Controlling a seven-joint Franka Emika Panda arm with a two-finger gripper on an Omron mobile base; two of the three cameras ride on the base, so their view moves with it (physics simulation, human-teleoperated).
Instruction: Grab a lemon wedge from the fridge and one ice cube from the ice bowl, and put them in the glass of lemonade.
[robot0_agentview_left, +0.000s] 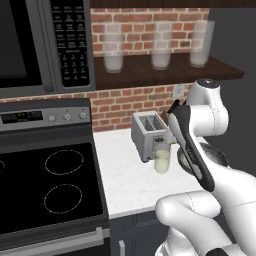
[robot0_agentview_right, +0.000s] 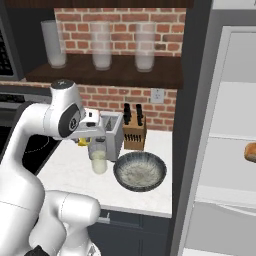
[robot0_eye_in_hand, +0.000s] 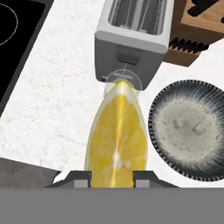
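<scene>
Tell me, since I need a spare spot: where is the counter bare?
Bare white counter lies between the stove and the toaster. It is crowded where glass of lemonade, ice bowl and knife block cluster.

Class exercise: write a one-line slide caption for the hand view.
Gripper shut on the lemon wedge, poised above the glass of lemonade, toaster behind and ice bowl alongside.

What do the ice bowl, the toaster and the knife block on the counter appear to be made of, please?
The ice bowl looks like glazed stoneware: dark speckled rim, pale matte inside. The toaster looks like brushed metal: grey, softly reflective sides, though grey plastic is possible. The knife block looks like wood: warm brown with slotted faces. All are rendered, so these are impressions only.
</scene>
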